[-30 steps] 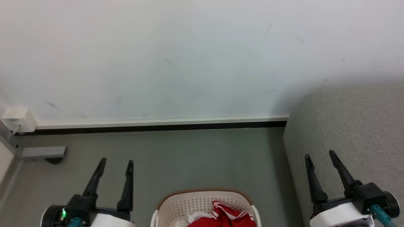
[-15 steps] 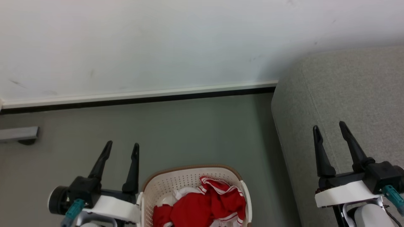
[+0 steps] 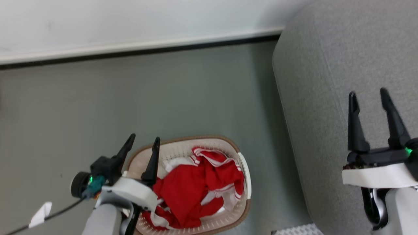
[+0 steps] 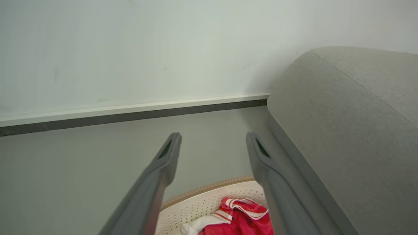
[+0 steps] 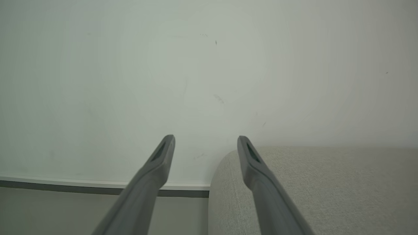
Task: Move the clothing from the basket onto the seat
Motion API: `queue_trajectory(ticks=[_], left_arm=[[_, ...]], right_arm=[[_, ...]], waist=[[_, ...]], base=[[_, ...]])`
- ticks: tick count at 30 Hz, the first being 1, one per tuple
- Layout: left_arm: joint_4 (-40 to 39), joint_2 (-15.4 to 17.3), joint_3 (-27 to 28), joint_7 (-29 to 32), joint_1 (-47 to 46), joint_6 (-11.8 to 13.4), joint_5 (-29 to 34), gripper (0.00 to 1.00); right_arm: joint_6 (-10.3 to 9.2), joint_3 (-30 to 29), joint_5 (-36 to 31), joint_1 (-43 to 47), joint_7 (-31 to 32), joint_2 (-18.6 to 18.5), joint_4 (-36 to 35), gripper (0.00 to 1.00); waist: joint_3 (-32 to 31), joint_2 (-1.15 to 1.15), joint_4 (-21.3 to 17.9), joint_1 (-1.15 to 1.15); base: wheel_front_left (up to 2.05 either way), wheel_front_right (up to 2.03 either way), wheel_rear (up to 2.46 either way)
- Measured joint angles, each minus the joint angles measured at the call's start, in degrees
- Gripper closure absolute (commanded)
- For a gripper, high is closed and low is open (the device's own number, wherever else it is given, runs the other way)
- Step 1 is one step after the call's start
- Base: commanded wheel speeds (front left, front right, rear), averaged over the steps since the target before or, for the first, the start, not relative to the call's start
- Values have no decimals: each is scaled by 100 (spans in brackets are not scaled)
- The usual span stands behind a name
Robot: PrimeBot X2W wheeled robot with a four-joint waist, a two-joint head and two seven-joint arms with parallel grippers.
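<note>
**Hovering with both end effectors spread and empty, clothing in the basket**

Spread wide and holding nothing, the left end effector sits in the lower left of the head view. Its two long dark fingers point up the frame, and one finger overlaps the left edge of the basket in the picture.

The right end effector is at the right edge of the frame. Its fingers are likewise parted and empty, and it shows against the large light grey upholstered seat.

The bright red fabric clothing with white stripe trim lies crumpled inside the oval cream-white perforated plastic basket with a brown woven-look rim, in the lower middle of the frame.

The basket stands on the grey-green floor, just left of the seat. A white wall with a pale baseboard runs across the top. The left wrist view looks between its fingers at the basket's far rim and the clothing.
</note>
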Motion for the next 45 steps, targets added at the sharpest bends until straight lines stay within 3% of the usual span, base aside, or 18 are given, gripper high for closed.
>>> queue_trajectory(ticks=[7,16,32,45], left_arm=[[1280,198,-396,1,-837,-36,-197,0],[2504,452,-1478,164,-1834,-42,-888,0],[3630,922,-3250,1176,-2887,-42,-2167,0],[4492,1107,-3827,1984,-3689,-42,-2387,0]], right_arm=[[0,-55,179,-245,0,-1,-307,0],[0,-99,494,-450,0,-2,-575,0],[0,42,746,-715,0,-3,-892,0],[0,194,887,-872,0,-2,-1037,0]], waist=[[678,0,-157,1],[1386,0,-396,0],[2317,0,-738,0],[2947,0,-957,0]], base=[[0,0,0],[0,0,0],[0,0,0],[0,0,0]])
